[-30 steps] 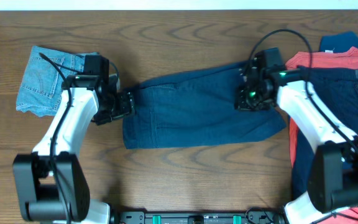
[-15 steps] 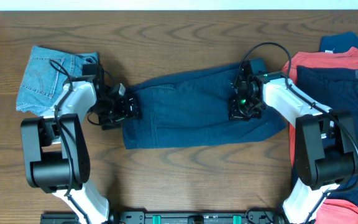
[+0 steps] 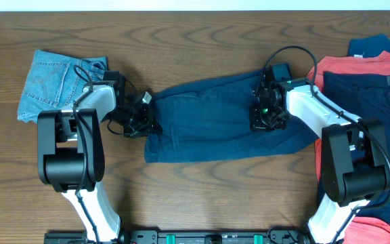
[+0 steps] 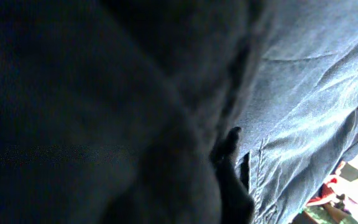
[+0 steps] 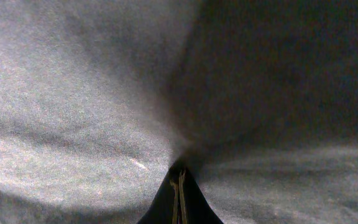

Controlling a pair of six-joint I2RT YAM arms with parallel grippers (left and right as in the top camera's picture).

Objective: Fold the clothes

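Dark navy shorts (image 3: 215, 125) lie spread across the middle of the table. My left gripper (image 3: 145, 119) is at their left edge and shut on the cloth. Dark fabric (image 4: 92, 106) fills most of the left wrist view, with a lighter stretch of the shorts (image 4: 303, 93) to the right; the jaws themselves are hidden by it. My right gripper (image 3: 265, 112) is on the right part of the shorts. In the right wrist view its fingertips (image 5: 179, 186) are pressed together and the cloth (image 5: 104, 112) puckers toward them.
A folded light-blue denim garment (image 3: 49, 85) lies at the far left, just behind the left arm. A pile of coral-red (image 3: 357, 64) and navy clothes (image 3: 378, 95) covers the right end. Bare wooden table (image 3: 195, 196) runs along the front.
My left gripper has slid right onto the shorts' left edge and shut on it. That edge has shifted slightly right. The right gripper has hardly moved in the last half second.
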